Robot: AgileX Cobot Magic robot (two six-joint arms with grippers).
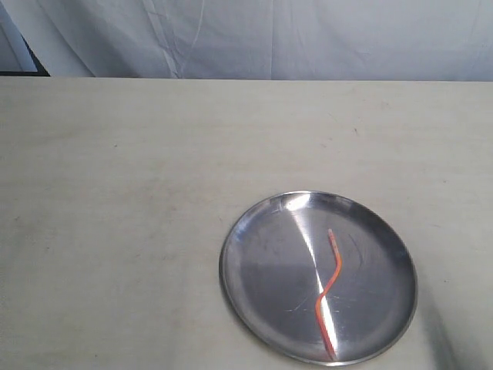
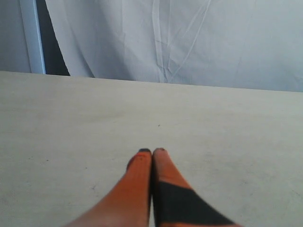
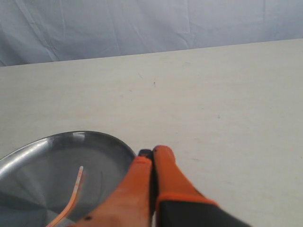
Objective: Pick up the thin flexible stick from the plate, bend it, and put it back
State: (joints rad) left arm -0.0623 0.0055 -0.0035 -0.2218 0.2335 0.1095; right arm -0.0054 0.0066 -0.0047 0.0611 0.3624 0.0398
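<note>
The steel plate (image 1: 254, 285) lies on the table at the front right of the exterior view. On it rests the thin red-orange stick (image 1: 331, 289), wavy, running from the plate's middle toward its near rim. Neither gripper shows in the exterior view. In the right wrist view the plate (image 3: 28, 165) and the stick (image 3: 73, 194) lie beside my right gripper (image 3: 152, 152), whose orange fingers are pressed together with nothing between them, just past the plate's rim. My left gripper (image 2: 152, 150) is shut and empty over bare table; plate and stick are out of that view.
A pale wooden table (image 1: 154, 193) spreads wide to the left of and behind the plate. A white cloth backdrop (image 1: 269, 38) hangs behind the table's far edge. A dark gap (image 1: 31, 62) shows at the back left corner.
</note>
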